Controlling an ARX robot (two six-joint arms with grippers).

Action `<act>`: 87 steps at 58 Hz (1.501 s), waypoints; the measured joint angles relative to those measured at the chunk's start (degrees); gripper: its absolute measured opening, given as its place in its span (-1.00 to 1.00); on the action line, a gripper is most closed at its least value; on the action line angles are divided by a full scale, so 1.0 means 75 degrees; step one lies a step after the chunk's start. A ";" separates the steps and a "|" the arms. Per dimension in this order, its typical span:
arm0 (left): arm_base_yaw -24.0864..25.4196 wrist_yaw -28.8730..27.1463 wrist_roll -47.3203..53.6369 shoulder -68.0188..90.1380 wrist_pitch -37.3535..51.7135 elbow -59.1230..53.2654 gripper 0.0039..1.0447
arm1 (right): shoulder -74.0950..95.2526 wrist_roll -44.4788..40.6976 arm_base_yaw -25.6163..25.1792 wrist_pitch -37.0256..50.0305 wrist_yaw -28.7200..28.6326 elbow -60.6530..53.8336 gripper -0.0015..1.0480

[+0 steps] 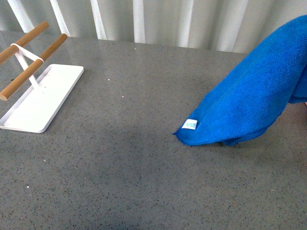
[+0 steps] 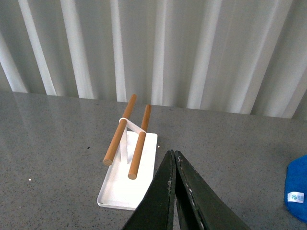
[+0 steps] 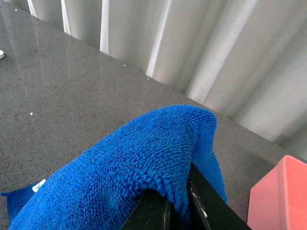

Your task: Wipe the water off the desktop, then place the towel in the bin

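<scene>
The bright blue fuzzy towel (image 1: 249, 100) hangs from the upper right in the front view, its low corner with the white tag (image 1: 190, 124) touching the dark-grey speckled desktop (image 1: 124, 163). My right gripper (image 3: 175, 203) is shut on the towel (image 3: 129, 167), which drapes over its black fingers. The salmon-pink bin (image 3: 283, 196) shows only as an edge beside that gripper. My left gripper (image 2: 174, 160) is shut and empty above the desktop (image 2: 53, 139), with the towel's tagged corner (image 2: 297, 194) off to its side. Neither arm shows in the front view.
A flat white tray (image 1: 41, 98) with two wooden rods (image 1: 33, 67) stands at the far left of the desktop; it also shows in the left wrist view (image 2: 129, 179). A white pleated curtain (image 1: 158, 19) runs behind the desktop's far edge.
</scene>
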 joint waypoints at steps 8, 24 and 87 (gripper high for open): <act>0.0000 0.0000 0.0000 -0.0259 -0.0251 0.0000 -0.93 | 0.0032 -0.0003 0.0000 -0.0003 0.0020 0.0000 -0.93; 0.0000 0.0006 0.0006 -0.1763 -0.1784 0.0000 -0.93 | 0.0035 -0.0006 0.0000 -0.0082 0.0111 0.0017 -0.93; 0.0000 0.0003 0.0017 -0.1772 -0.1813 0.0000 0.88 | 0.4508 0.2865 0.0122 -0.4118 0.1635 0.3692 -0.93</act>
